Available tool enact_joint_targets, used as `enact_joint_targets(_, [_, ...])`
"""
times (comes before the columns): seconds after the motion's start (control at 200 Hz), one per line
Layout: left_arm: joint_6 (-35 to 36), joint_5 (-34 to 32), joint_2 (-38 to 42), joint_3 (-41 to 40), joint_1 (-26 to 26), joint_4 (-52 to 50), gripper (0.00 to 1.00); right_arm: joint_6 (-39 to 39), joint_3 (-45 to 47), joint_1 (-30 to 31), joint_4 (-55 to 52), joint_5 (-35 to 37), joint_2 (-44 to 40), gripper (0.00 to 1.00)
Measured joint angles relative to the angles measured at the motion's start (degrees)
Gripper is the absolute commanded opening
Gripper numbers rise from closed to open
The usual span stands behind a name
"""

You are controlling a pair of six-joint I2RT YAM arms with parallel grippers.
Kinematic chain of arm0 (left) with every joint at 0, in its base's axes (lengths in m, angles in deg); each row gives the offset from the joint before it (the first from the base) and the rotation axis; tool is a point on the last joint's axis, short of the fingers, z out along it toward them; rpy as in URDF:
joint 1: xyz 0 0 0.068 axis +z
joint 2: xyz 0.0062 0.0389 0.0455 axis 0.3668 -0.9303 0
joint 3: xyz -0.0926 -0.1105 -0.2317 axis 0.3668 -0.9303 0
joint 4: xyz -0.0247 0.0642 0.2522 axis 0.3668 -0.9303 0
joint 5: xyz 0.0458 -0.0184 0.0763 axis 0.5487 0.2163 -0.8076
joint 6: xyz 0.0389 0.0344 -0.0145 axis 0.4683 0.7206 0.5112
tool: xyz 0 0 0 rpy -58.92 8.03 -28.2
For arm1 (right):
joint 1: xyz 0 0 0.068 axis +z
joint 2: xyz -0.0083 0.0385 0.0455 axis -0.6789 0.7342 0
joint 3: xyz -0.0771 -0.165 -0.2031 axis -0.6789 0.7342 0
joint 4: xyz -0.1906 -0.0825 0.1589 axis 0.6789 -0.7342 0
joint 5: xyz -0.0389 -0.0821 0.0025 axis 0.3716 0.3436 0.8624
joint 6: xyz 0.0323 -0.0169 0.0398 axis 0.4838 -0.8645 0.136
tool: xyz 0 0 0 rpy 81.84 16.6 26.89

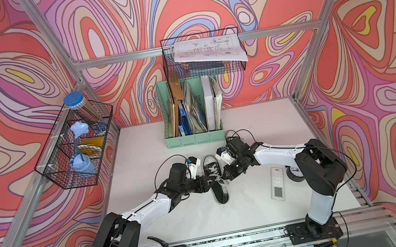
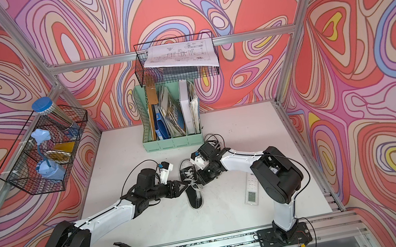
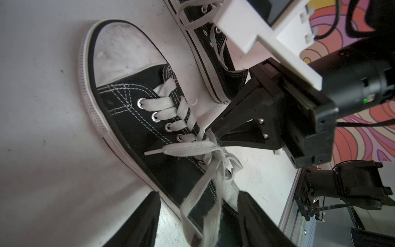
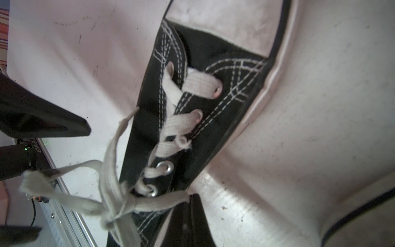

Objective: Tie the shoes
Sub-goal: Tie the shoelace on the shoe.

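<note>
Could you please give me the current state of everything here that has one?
shoe being tied: lace in a loose, unfinished knot.
other shoe: looks untied.
left gripper: open around the lace strands.
right gripper: shut on the lace.
jar: blue lid on.

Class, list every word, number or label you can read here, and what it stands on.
Nothing reads clearly.
Drawing sheet in the wire basket: print too small.
Remote control: logo, buttons too small.
Clock: numerals too small.
Sticker on a black part, right wrist view: digits blurred.
</note>
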Motion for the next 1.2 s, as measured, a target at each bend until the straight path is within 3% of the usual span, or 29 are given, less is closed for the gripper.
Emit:
enact_joint_targets(0.516, [0.66, 1.66, -0.52, 0.28, -0.26, 0.13, 0.00, -0.04, -0.72, 0.00, -0.37, 0.00, 0.00, 0.00])
enact_joint_targets(1.202, [0.87, -7.08, 0.76, 0.37, -0.24, -5.86, 0.00, 0.02, -1.01, 0.15, -4.22, 6.38, -0.15, 0.00])
